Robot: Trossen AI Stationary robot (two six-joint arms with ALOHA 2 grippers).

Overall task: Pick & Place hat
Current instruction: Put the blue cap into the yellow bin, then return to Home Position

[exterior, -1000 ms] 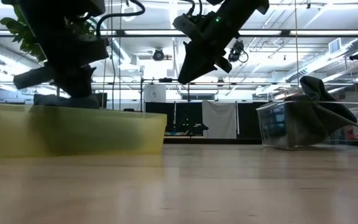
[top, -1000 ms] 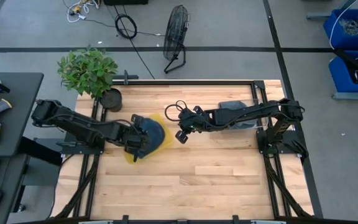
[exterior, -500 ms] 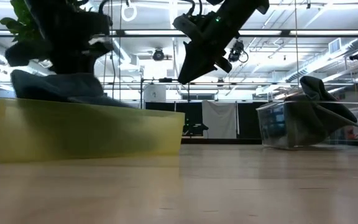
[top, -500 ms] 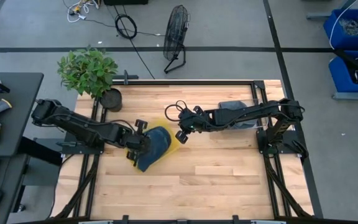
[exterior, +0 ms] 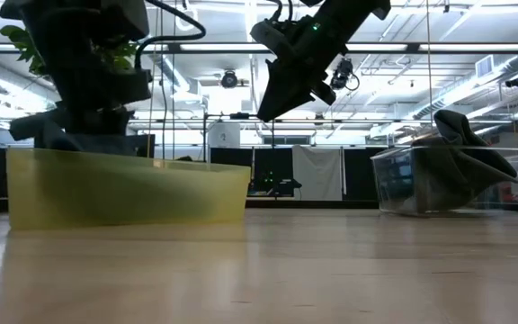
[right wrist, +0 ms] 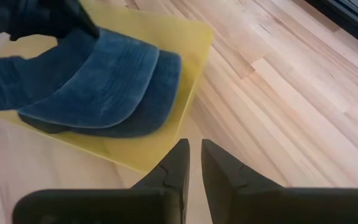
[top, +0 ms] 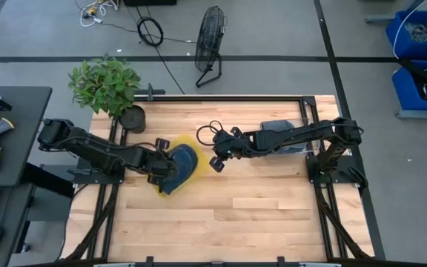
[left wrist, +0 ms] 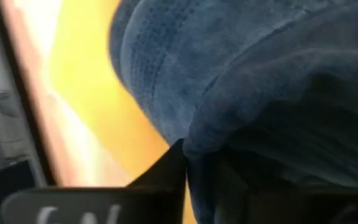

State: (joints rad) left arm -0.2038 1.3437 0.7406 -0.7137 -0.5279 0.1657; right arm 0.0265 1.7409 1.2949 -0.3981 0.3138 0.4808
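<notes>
Left gripper (top: 161,172) is clamped on the blue cap (top: 178,165), which sits in the yellow bin (exterior: 124,187). Right gripper (top: 217,154), fingers nearly closed and empty, hangs just beside the bin. Cap lies within the rim.

Two black arms made of long, thin jointed pieces are being seen. A looping black cable (top: 210,130) is being carried on the right arm. A tiny green light (exterior: 312,28) is being shown there. Each pincer is being ended with two flat black fingers (right wrist: 174,163).
</notes>
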